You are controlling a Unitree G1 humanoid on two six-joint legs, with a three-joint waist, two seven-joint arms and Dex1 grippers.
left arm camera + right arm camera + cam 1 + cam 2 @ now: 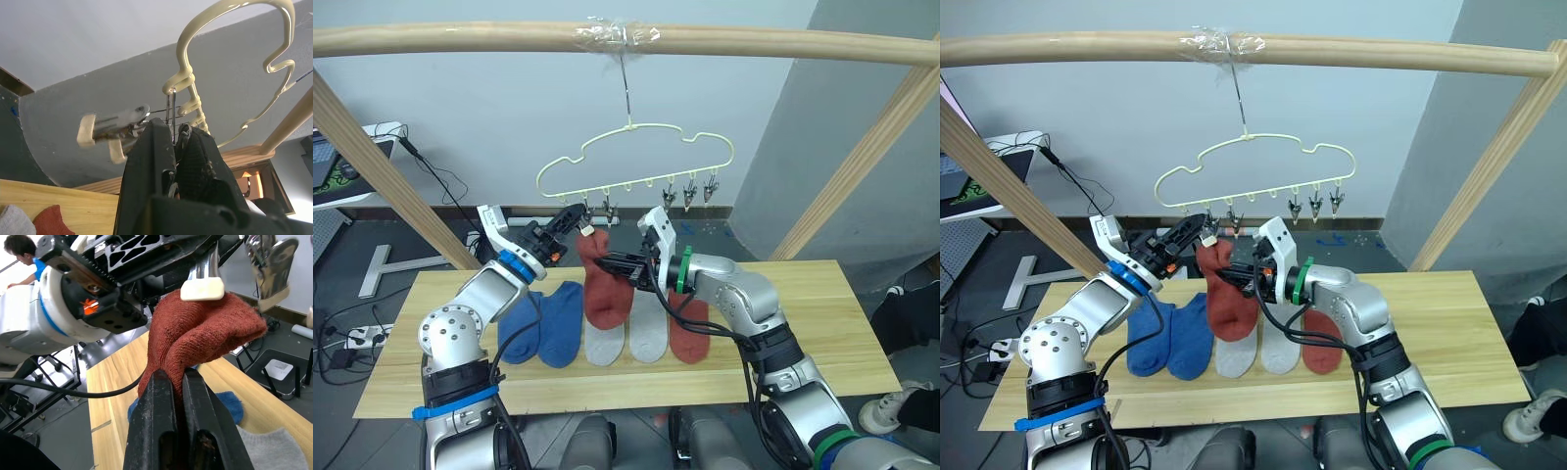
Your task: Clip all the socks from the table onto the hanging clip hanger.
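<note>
right gripper (605, 262) fingers pinch red sock (604, 286) | left gripper (576, 215) fingers squeeze clip (1208, 226) on hanger (636, 162) | risk: clip releases early, sock drops

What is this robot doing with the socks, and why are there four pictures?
It is a robot with two arms. Two pictures come from cameras in its head, two from cameras on its wrists. On the table lie two blue socks, two grey socks and one red sock. The right end effector pinches another red sock and lifts it up. The left end effector squeezes a clip on the hanger, which hangs from a wooden bar. The sock's top sits right at that clip.
</note>
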